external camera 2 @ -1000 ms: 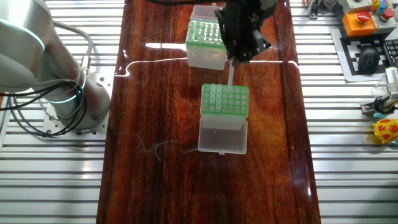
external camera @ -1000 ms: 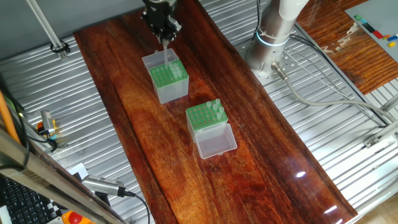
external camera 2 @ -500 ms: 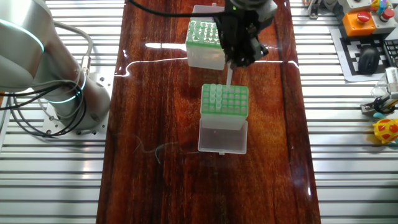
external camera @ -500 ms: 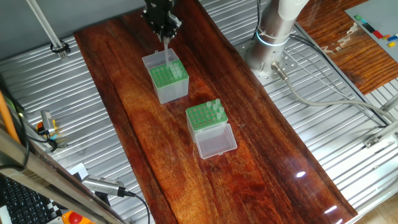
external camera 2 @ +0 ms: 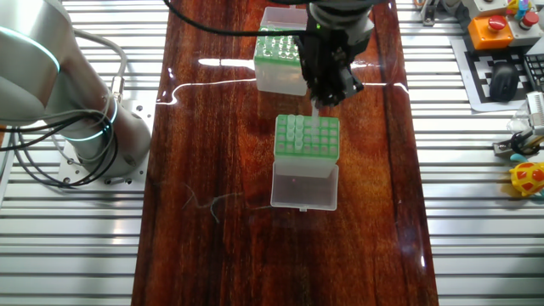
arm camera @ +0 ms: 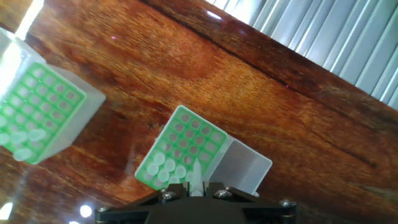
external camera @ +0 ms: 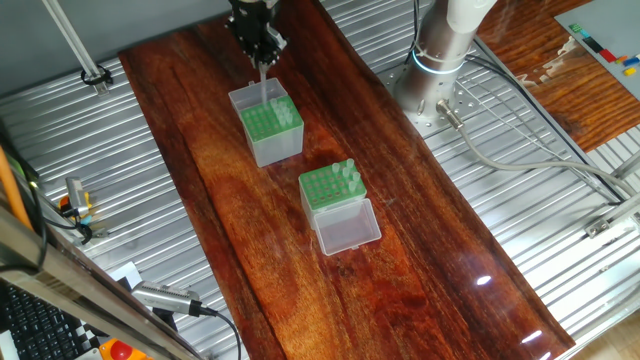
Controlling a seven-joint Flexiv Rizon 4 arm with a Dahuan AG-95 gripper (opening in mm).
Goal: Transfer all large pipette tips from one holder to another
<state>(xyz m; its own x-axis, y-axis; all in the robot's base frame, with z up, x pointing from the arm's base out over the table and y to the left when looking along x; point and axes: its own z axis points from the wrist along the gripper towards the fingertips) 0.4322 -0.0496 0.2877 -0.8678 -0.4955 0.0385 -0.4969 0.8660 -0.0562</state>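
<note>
Overhead, the gripper [arm camera: 194,186] grips one pipette tip [arm camera: 194,173] above one of the boxes

The desk [external camera: 420,240] is glossy dark varnished wood flanked by ribbed matt metal, while both holders [external camera 2: 307,136] [external camera 2: 280,53] look like smooth plastic, green on top, with translucent lids.

Two boxes are stood along the middle of the table [external camera: 420,290], a strip of bare wood being left between them. The clear-sided holder [external camera: 268,125] is set toward the far edge, the grey-sided holder [external camera: 332,190] nearer the centre, its opened lid [external camera: 347,228] laid flat on the near side. Tips [external camera: 347,176] are raised above its grid along one edge. The near end of the table is left bare.
</note>
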